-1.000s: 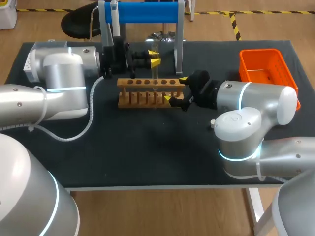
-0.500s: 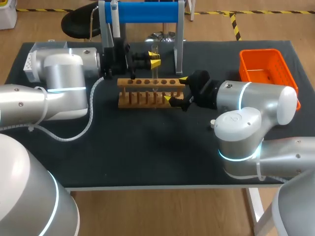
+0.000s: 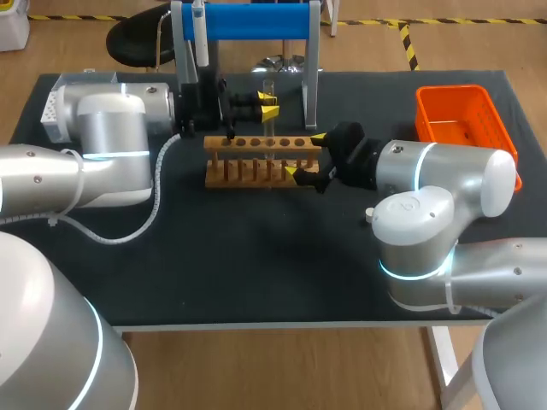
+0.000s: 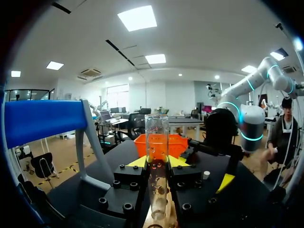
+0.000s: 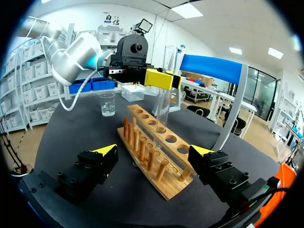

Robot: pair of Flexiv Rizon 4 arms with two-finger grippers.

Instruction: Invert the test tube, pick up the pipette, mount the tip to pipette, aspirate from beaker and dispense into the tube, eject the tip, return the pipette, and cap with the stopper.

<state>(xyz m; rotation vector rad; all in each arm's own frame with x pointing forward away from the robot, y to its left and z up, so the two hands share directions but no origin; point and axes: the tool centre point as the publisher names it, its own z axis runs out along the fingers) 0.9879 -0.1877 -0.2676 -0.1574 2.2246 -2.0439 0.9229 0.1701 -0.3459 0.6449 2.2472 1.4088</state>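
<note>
Desk: a dark-topped desk (image 3: pixel 256 273) carries everything; the two grey arms come in over it from either side.
Test tube: the clear glass test tube (image 4: pixel 156 142) stands upright with its open mouth upward, over the middle of the rack. Its lower end meets one of the holes in the rack's top board; I cannot tell how deep it sits.
Left jaws: closed on the tube from both sides at about mid-height, the yellow tips pressed against the glass; the left arm (image 3: pixel 102 137) lies level above the desk's far left part.
Rack: the long wooden test-tube rack (image 3: pixel 248 162), with a row of round holes on top and pegs along its front, lies across the middle of the desk.
Right jaws: spread wide and holding nothing, one finger on each side of the rack's right end without touching it; the right arm (image 3: pixel 444 179) is low over the desk.
Beaker: a small clear glass beaker (image 5: pixel 108 104) stands beyond the rack's far end, under the left arm.
Pipette stand: a stand with a blue crossbar (image 3: pixel 256 19) rises behind the rack, with the white pipette (image 3: pixel 198 30) hanging at its left post.
Basket: an orange plastic basket (image 3: pixel 425 107) sits at the desk's far right corner.
</note>
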